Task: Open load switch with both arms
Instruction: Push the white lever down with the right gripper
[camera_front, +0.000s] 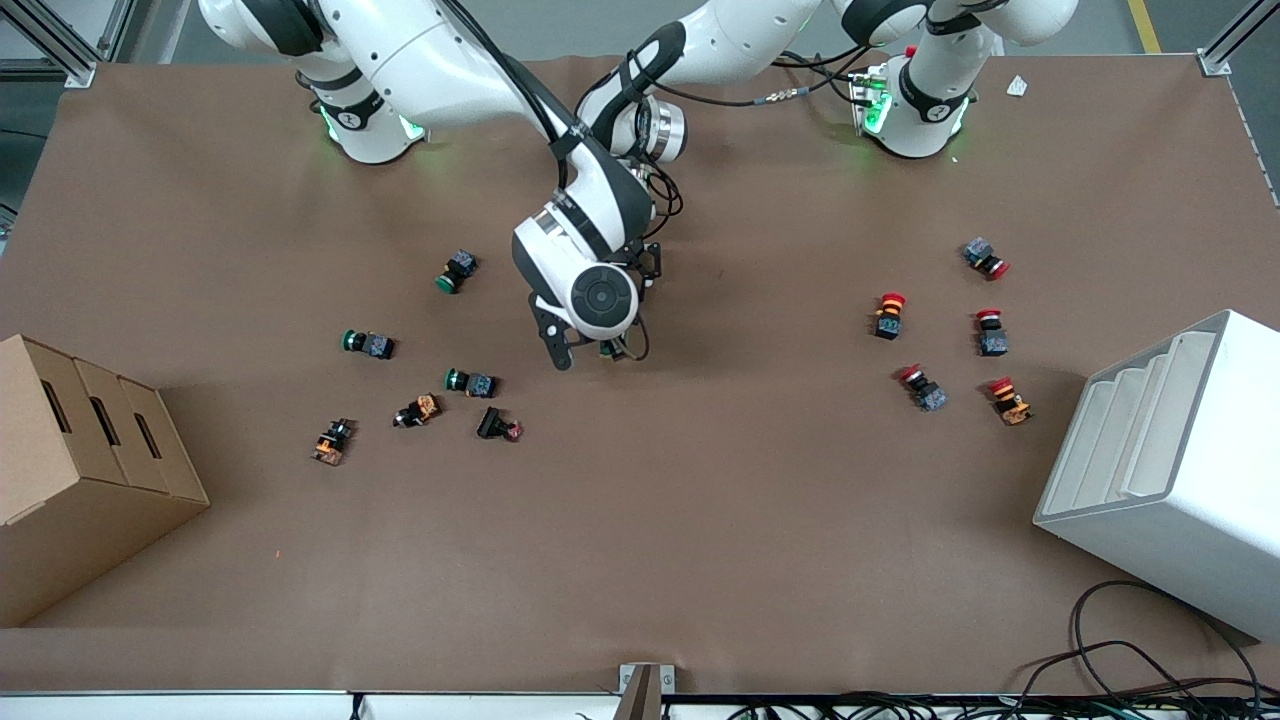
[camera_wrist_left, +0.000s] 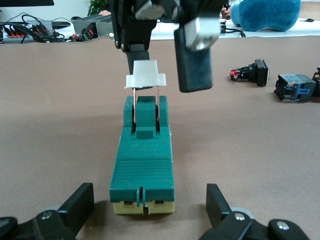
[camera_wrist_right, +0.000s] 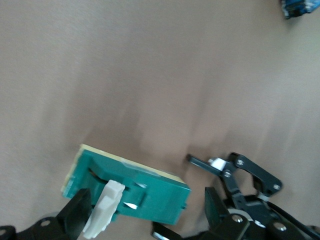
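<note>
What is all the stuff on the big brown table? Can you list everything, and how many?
load switch: 1, dark green with a white lever, mid-table between the grippers
green push buttons: 3, green caps, toward the right arm's end
orange parts: 2, orange and black, nearer the camera than the green ones
black part: 1, black with red, beside them
red push buttons: 5, red caps, toward the left arm's end
cardboard box: 1, brown, right arm's end
white bin: 1, left arm's end
table: 1, brown
left gripper: black, open, astride the switch's end
right gripper: black, open, at the lever
</note>
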